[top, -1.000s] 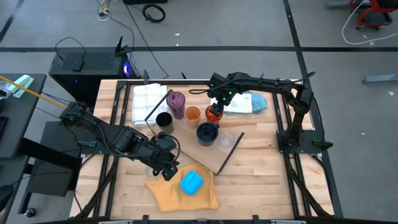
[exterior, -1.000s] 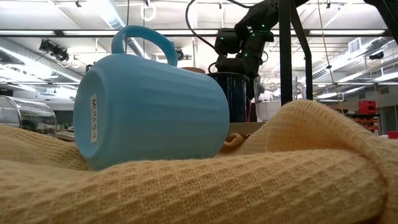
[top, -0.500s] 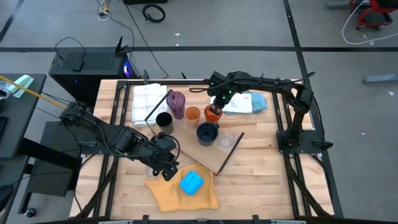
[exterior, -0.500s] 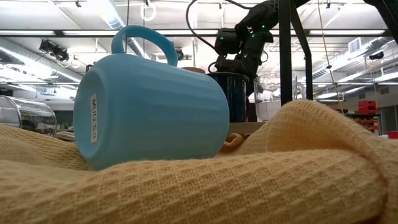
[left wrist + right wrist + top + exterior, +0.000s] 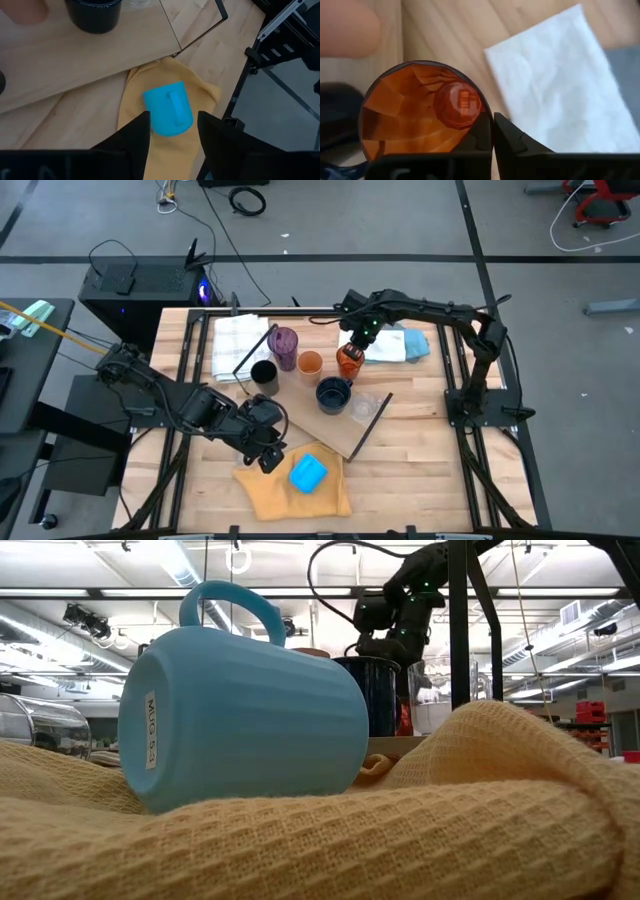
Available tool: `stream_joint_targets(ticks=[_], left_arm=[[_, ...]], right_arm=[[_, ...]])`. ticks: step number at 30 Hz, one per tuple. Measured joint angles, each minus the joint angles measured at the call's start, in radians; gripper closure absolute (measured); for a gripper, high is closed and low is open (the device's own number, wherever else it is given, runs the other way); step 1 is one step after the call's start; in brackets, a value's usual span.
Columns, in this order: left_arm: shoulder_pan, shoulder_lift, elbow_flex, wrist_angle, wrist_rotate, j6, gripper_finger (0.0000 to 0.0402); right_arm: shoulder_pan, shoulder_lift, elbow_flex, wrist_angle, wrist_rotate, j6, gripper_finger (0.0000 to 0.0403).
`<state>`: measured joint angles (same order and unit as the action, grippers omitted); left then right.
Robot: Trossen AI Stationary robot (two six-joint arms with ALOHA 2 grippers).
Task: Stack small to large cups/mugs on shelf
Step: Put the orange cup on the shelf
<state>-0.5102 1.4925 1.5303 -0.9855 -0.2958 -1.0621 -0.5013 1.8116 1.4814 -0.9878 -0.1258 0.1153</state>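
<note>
The shelf [image 5: 300,412] is a light-wood board with black rods, lying aslant on the table. On it stand a purple tumbler [image 5: 285,344], a light orange cup [image 5: 310,363], a black cup [image 5: 264,372], a navy mug [image 5: 333,393] and a clear glass [image 5: 366,406]. My right gripper [image 5: 352,348] is shut on the amber ribbed cup [image 5: 347,364] at the shelf's far right. A bright blue mug [image 5: 308,473] lies on its side, handle up, on a yellow cloth [image 5: 268,488]. My left gripper [image 5: 172,117] hovers open to the left of it. My right gripper pinches the amber cup's rim [image 5: 481,116], one finger inside the cup and one [image 5: 509,136] outside it. The fingers come from above, pointing down. The cup stays upright, mouth up; whether its base is on the shelf I cannot tell.
A white cloth [image 5: 238,343] lies at the far left under the shelf's end. A white and blue folded cloth [image 5: 402,345] lies just right of the amber cup. Black frame posts [image 5: 470,395] stand along the table's sides. Bare wood shows at the near right.
My right gripper has shifted a little toward the table's right edge, and the amber cup has shifted that way with it.
</note>
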Motion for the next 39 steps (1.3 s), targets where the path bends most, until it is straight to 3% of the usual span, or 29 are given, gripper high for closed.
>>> stream_joint_targets(ticks=[8, 19, 27, 34, 39], left_arm=[[0.001, 0.0, 0.0, -0.019, -0.007, 0.002, 0.0234], [0.003, 0.0, 0.0, -0.038, -0.019, 0.012, 0.0237], [0.002, 0.0, 0.0, -0.037, -0.019, 0.012, 0.0237], [0.002, 0.0, 0.026, -0.051, -0.008, 0.028, 0.0241], [0.002, 0.0, 0.087, -0.148, 0.005, 0.034, 0.024]], right_arm=[[-0.074, -0.034, 0.132, -0.094, 0.001, -0.025, 0.04], [-0.019, -0.039, 0.573, -0.315, 0.062, -0.1, 0.04], [0.187, -0.039, 0.765, -0.372, 0.062, -0.027, 0.04], [0.435, -0.025, 0.752, -0.266, 0.066, 0.12, 0.04], [0.487, 0.028, 0.739, -0.267, 0.134, 0.221, 0.04]])
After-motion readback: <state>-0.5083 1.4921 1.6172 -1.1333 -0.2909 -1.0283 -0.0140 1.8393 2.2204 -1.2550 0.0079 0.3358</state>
